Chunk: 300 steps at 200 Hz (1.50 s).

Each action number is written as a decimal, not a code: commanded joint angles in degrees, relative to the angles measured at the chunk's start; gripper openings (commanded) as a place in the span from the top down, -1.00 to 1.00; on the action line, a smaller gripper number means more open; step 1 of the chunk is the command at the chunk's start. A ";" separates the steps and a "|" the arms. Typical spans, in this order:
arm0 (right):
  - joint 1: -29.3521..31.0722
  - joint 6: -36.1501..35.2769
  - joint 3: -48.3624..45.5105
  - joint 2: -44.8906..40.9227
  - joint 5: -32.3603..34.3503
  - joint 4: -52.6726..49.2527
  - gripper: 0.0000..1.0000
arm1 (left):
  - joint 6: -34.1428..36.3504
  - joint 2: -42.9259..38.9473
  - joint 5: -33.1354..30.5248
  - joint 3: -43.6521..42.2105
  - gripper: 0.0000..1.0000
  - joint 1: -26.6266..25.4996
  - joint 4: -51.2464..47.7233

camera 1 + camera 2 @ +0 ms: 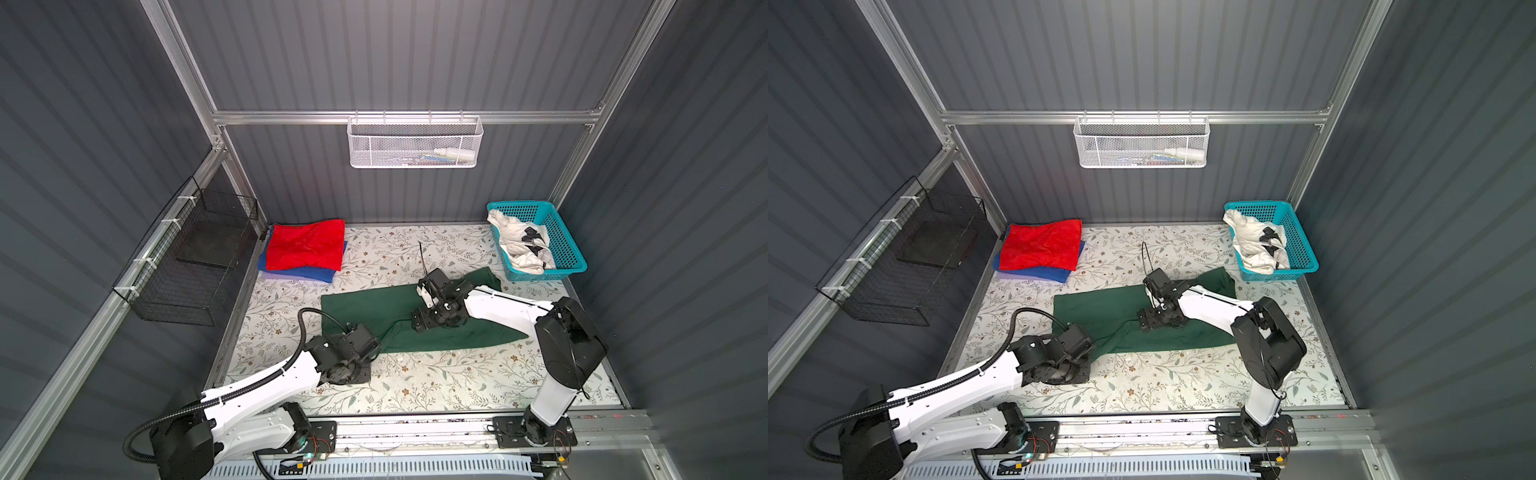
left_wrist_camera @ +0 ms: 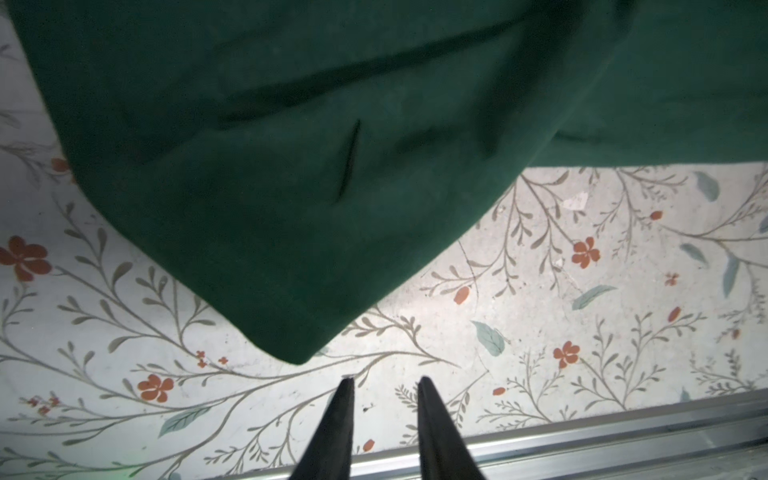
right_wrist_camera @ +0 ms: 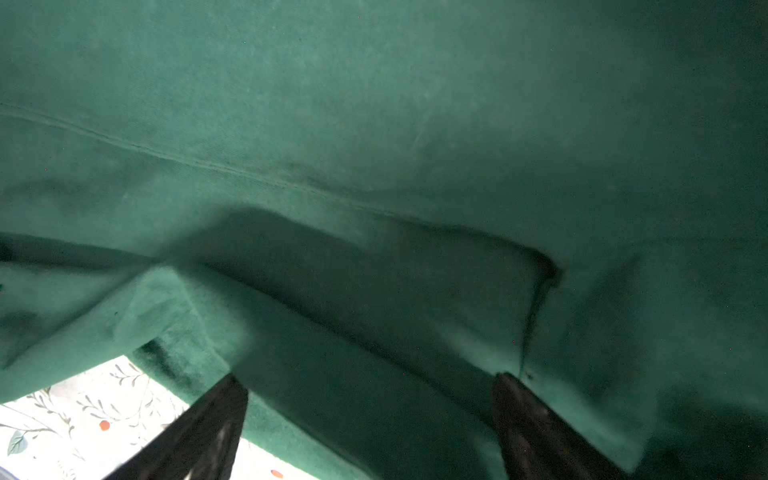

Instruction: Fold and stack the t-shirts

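Note:
A large dark green t-shirt (image 1: 374,307) (image 1: 1100,311) lies partly folded across the middle of the floral table. My right gripper (image 1: 417,326) (image 3: 370,382) rests on it, open wide, both fingertips against the cloth (image 3: 374,124). My left gripper (image 2: 384,380) hovers over bare table just short of the shirt's near corner (image 2: 299,349), open by a narrow gap with nothing in it. In both top views its fingers are hidden under the wrist. At the back left a folded red t-shirt (image 1: 305,245) lies on a folded blue one (image 1: 307,274). A white t-shirt with black marks (image 1: 519,245) sits crumpled in the basket.
The turquoise lattice basket (image 1: 567,245) stands at the back right corner. A white mesh basket (image 1: 415,143) hangs on the back wall and a black wire basket (image 1: 187,262) on the left wall. An aluminium rail (image 1: 415,428) runs along the table's front edge.

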 commanded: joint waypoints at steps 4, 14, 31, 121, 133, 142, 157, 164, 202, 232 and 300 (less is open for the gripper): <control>0.22 0.21 0.64 0.79 -0.29 -0.91 -0.87 | -3.38 2.03 -2.85 -1.54 0.33 -1.32 -1.46; 0.26 0.20 0.45 0.68 -0.56 -0.61 -0.87 | -4.64 1.18 -3.91 -2.69 0.31 -1.34 -1.30; 0.26 0.29 0.28 0.64 -0.81 -0.52 -0.87 | -6.85 -1.30 -5.72 -4.77 0.17 -1.32 -0.57; 0.22 1.25 -1.84 0.11 -2.74 1.56 -0.87 | -7.52 2.12 -12.42 -8.75 -0.02 -0.97 4.76; 0.29 1.27 -2.02 0.13 -2.94 1.64 -0.87 | -7.76 1.46 -13.25 -9.25 -0.02 -0.89 5.90; 0.23 1.18 -2.04 0.15 -2.94 1.63 -0.87 | -7.80 1.28 -13.84 -9.36 -0.02 -0.71 6.63; 0.22 1.08 -2.27 0.16 -3.33 1.87 -0.87 | -6.51 1.74 -14.93 -9.03 -0.02 0.09 6.99; 0.22 1.11 -2.36 0.08 -3.45 1.95 -0.87 | -5.58 2.21 -15.39 -8.57 -0.02 0.95 6.85; 0.23 0.99 -2.97 0.02 -3.64 2.23 -0.87 | -1.32 3.15 -15.17 -7.25 -0.02 5.30 7.74; 0.22 1.01 -3.19 0.08 -3.82 2.53 -0.87 | 0.61 3.13 -14.12 -7.02 0.03 7.16 10.97; 0.14 0.94 -3.51 0.32 -3.95 2.79 -0.87 | 2.57 7.75 -14.79 -2.65 0.10 7.36 12.32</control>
